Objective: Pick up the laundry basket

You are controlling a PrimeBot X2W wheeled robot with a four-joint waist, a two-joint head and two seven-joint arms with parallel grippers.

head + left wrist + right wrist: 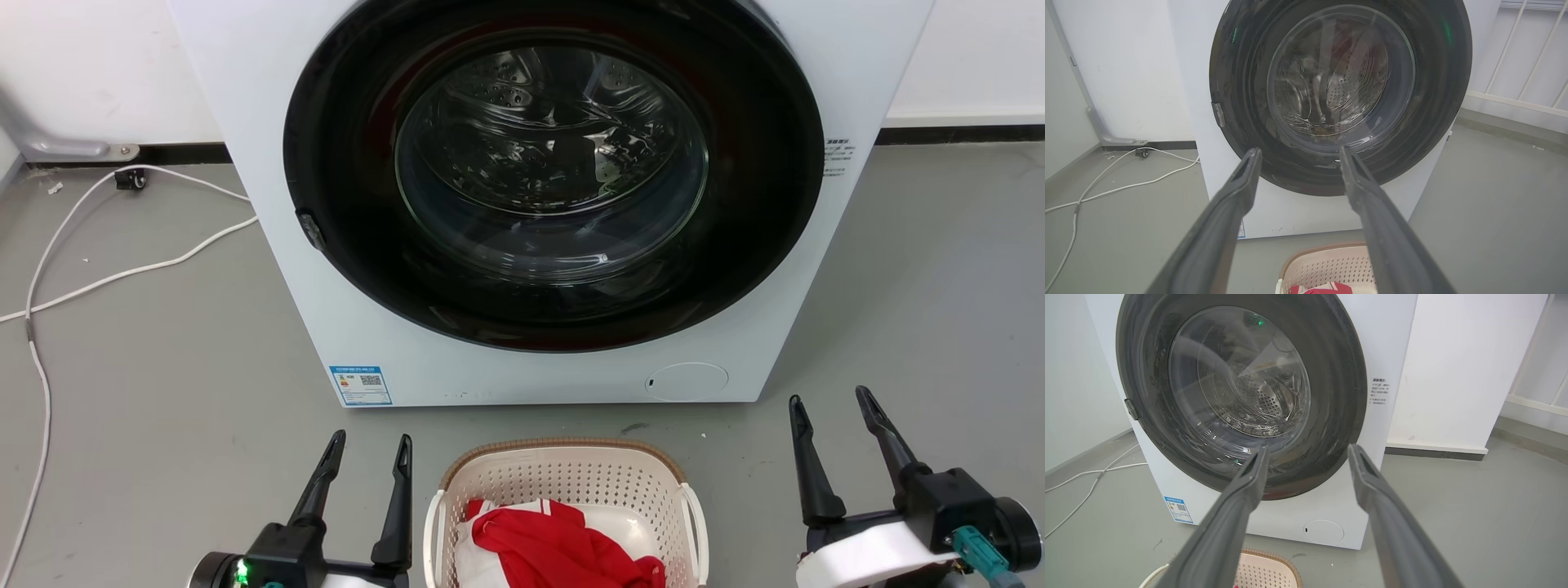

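Item: laundry basket [571, 478] | stood on floor just before washing machine [245, 122], between both grippers, red garment [555, 543] inside | left gripper [371, 441]: fingers parted, held nothing | right gripper [829, 398]: likewise parted, empty | Risk judged: lifting by one white handle [695, 514], or unevenly, would have tipped basket and spilled garment.
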